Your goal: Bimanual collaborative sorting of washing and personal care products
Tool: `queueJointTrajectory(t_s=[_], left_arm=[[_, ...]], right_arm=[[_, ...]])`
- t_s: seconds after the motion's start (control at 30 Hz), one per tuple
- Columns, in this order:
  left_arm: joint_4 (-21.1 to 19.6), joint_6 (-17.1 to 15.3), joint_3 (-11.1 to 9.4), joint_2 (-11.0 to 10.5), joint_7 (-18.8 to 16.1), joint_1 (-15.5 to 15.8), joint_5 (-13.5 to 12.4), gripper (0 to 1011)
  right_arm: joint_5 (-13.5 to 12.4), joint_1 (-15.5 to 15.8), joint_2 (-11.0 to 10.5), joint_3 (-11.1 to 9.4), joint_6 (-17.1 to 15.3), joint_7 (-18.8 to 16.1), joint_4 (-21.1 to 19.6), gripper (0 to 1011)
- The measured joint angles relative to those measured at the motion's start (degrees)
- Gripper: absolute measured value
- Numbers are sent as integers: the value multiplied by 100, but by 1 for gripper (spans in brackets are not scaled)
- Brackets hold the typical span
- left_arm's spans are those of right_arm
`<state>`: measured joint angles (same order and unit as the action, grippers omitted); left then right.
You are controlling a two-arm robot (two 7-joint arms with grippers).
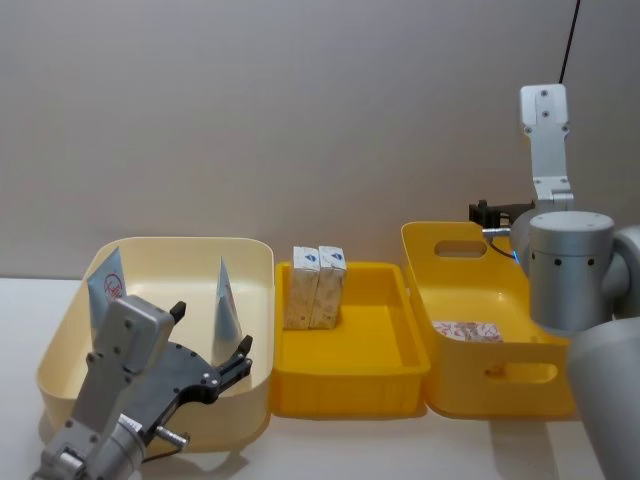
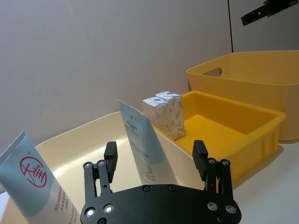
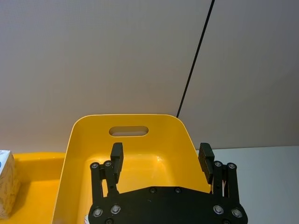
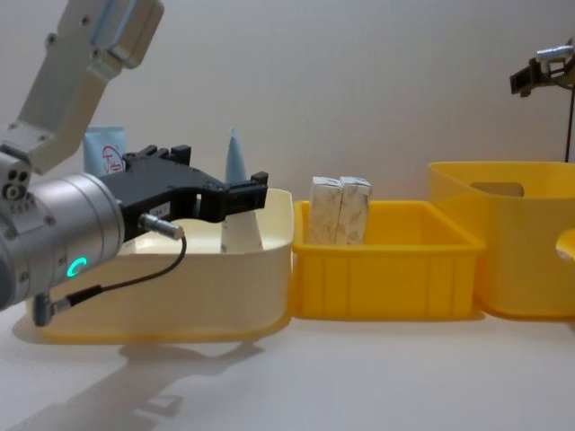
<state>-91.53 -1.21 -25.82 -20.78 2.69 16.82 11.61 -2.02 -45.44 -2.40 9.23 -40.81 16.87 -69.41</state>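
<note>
Since two squeeze tubes (image 1: pixel 228 305) stand in the cream bin (image 1: pixel 180 243) and two cartons (image 1: pixel 316 285) in the yellow tray (image 1: pixel 345 388), sorting looks largely done. The left gripper (image 1: pixel 213 326) gapes empty beside the tubes, and the right gripper (image 3: pixel 161 151) gapes empty above the tall yellow bin (image 1: pixel 500 388), where perhaps a flat carton (image 1: pixel 466 330) lies.

Bright, even, diffuse light from above. Left gripper (image 4: pixel 218 172) and arm throw soft-edged shadow on table (image 4: pixel 359 377), lower left of chest view. Dark band under cream bin (image 4: pixel 180 296). Small glare patch inside yellow bin (image 3: pixel 84 154), right wrist view.
</note>
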Motion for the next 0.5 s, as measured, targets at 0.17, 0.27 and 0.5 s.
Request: queueJointTrajectory(t_s=[0.17, 0.27, 0.5], left_arm=[[163, 18, 23, 99, 46, 118, 20, 1003], [321, 58, 52, 184, 56, 198, 45, 1003], [675, 162, 108, 358, 101, 385, 101, 1003]], right_arm=[[0, -3, 0, 0, 0, 0, 4, 1001], [0, -4, 0, 0, 0, 0, 5, 1001], [0, -5, -1, 0, -1, 1, 6, 1001]])
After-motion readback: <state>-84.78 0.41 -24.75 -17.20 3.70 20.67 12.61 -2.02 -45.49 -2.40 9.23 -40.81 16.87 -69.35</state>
